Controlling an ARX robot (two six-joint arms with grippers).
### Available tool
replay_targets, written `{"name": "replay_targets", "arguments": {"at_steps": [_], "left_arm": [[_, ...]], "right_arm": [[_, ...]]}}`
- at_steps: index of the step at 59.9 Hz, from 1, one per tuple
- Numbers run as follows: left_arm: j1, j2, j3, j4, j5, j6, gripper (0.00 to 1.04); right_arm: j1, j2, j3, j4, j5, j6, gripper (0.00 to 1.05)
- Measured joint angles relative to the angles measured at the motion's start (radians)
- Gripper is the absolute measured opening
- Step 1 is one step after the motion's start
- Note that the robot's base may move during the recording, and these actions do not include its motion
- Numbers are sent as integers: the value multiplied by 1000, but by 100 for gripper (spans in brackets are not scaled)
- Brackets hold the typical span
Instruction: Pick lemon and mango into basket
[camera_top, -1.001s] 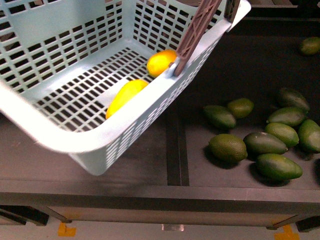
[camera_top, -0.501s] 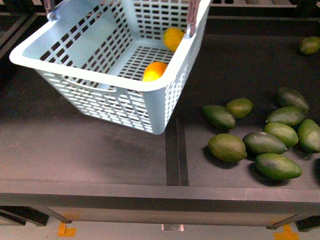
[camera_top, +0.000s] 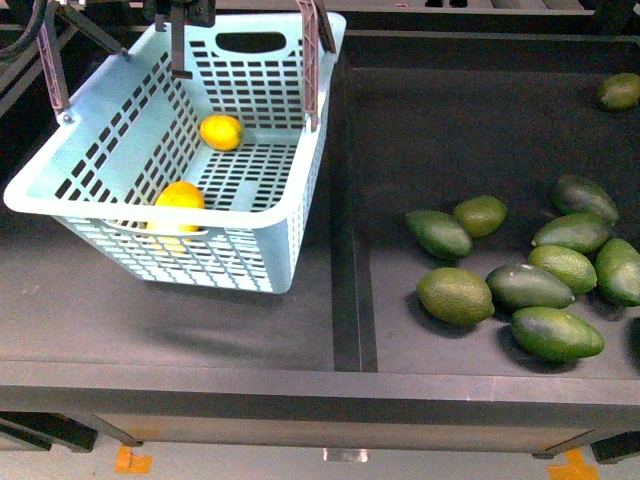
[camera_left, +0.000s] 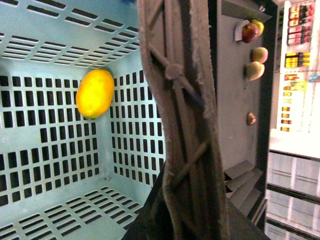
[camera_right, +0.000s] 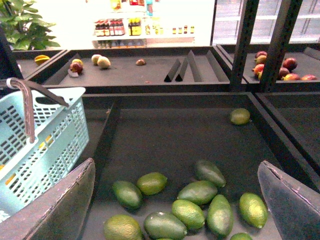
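The teal basket (camera_top: 250, 250) hangs tilted over the left bin in the front view. The small yellow lemon (camera_top: 221, 131) lies on its floor. The larger yellow-orange mango (camera_top: 180, 197) rests against its near wall. My left gripper (camera_top: 180, 20), at the top edge of the frame, is shut on the basket's brown ribbed handle (camera_top: 310, 60). In the left wrist view the handle (camera_left: 180, 125) fills the middle and hides the gripper (camera_left: 185, 215); one yellow fruit (camera_left: 95, 93) lies inside. My right gripper (camera_right: 172, 210) is open and empty above the green fruits; the basket (camera_right: 45, 145) shows at its left.
Several dark green oval fruits (camera_top: 520, 290) lie in the right bin, with one more (camera_top: 620, 91) at its far right corner. A black divider (camera_top: 345, 250) separates the two bins. Red apples (camera_right: 280, 67) and other fruit sit on shelves further back.
The basket has swung left and away from the camera, from close in front to over the left bin. The two fruits have rolled inside it.
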Motion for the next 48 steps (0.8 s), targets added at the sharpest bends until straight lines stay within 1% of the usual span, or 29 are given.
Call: {"name": "replay_targets", "arguments": {"at_steps": [8,10,14,15,21,28,33,34,38,42,48], "left_arm": [[-21,0,0,-49,-3,0,5],[-26,0,0,-57,-1,1,7],[-40,0,0,-88,10,4,22],[-41,0,0,-92,10,5,23],[-49,-3,0,-103,5,4,43],[-48,-31,0,-125,-16,-1,62],[-38,-129,-33,-205,-46,-32,85],[-37,-140,-39,-214,-49,-34,87],[-25,-229,-98,-270,-64,-35,99],[-15,-302,-144,-336,-58,-29,97],[-5,-409,-238,-387,-68,-5,98]], "right_arm": [[0,0,0,0,0,0,96],[0,0,0,0,0,0,96],[0,0,0,0,0,0,96],[0,0,0,0,0,0,96],[0,0,0,0,0,0,96],[0,0,0,0,0,0,96],[0,0,0,0,0,0,96],[0,0,0,0,0,0,96],[0,0,0,0,0,0,96],[0,0,0,0,0,0,96],[0,0,0,0,0,0,96]]}}
